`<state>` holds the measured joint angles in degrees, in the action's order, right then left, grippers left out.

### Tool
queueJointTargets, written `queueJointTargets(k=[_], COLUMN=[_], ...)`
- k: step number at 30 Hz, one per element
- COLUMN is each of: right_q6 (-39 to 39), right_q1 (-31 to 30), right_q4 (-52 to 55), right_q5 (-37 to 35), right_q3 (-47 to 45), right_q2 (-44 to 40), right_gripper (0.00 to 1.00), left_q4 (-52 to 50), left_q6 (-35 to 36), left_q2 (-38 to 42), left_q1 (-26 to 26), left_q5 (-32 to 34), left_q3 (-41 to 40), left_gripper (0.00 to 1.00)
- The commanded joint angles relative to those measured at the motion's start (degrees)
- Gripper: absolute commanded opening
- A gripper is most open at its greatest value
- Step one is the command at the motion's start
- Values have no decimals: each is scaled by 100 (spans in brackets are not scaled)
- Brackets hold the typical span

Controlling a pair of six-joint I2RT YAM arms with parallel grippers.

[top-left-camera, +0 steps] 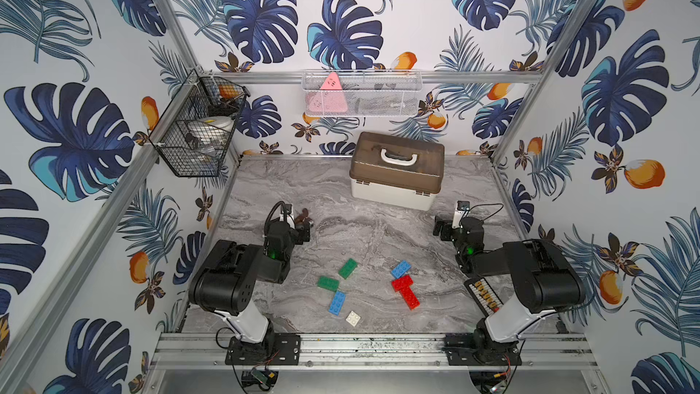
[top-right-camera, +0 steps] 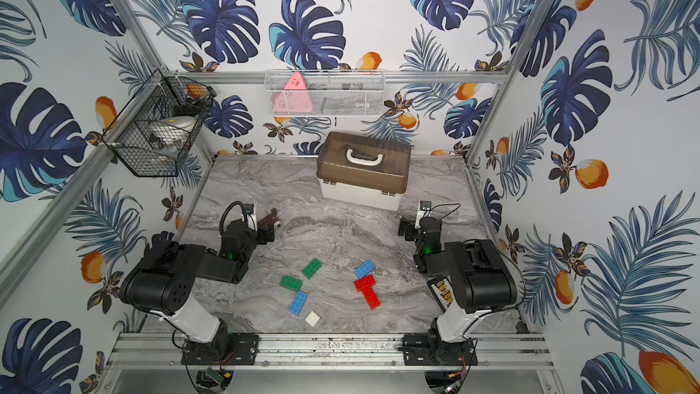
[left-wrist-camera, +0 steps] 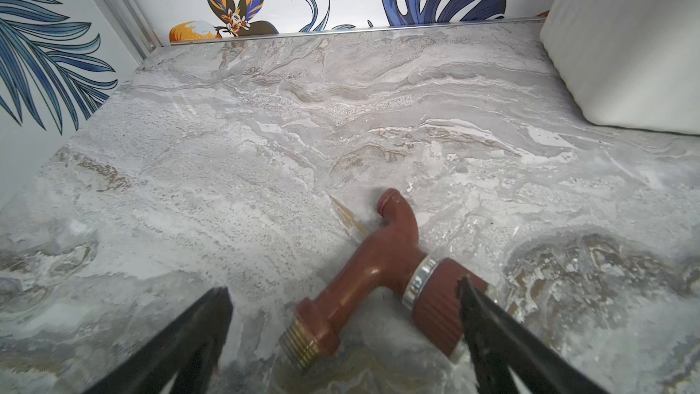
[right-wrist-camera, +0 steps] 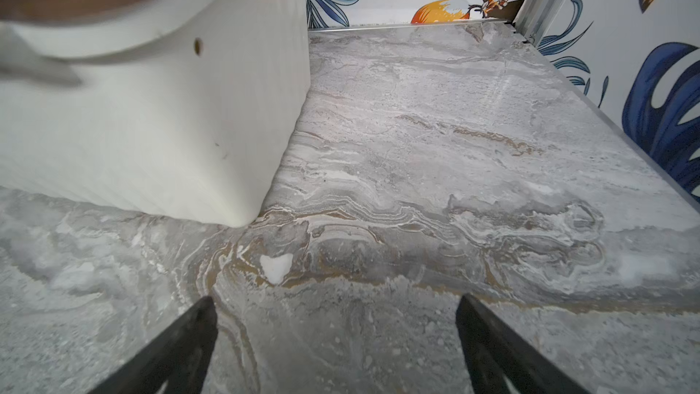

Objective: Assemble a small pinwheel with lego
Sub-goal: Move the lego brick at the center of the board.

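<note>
The left gripper point(left-wrist-camera: 342, 291), jaws spread wide at a brown plastic tap fitting point(left-wrist-camera: 382, 259), isn't clamping it. The lego point(top-left-camera: 336, 302), studded plastic bricks, lies loose on the grey marble tabletop point(top-left-camera: 378, 229): greens, blue, white, then blue beside touching reds. The right gripper point(right-wrist-camera: 336, 299) gapes, empty.

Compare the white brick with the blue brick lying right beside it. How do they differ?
Shape: the white brick is a small square, while the blue brick is a longer oblong. Place: the white brick lies nearer the front rail, and the blue brick sits just behind it, toward the left arm's side. Colour is the other plain difference. Both lie flat, studs up, loose on the marble table, and neither is held.
</note>
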<state>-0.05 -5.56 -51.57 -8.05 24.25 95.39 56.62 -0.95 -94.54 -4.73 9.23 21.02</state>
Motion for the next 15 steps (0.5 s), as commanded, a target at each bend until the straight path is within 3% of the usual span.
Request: queueJointTargets(k=[1,15], right_q6=[-30,-30], right_q1=[-6,1], right_q4=[-114,-87], right_q5=[21,46], right_q3=[24,27], right_q2=[-3,5], right_gripper=[100,100], left_q4=[279,181], left_q6=[110,27], left_q2=[6,-3], left_q1=[-54,41], left_q5=[155,78], left_q3=[-31,19], left_gripper=[99,99])
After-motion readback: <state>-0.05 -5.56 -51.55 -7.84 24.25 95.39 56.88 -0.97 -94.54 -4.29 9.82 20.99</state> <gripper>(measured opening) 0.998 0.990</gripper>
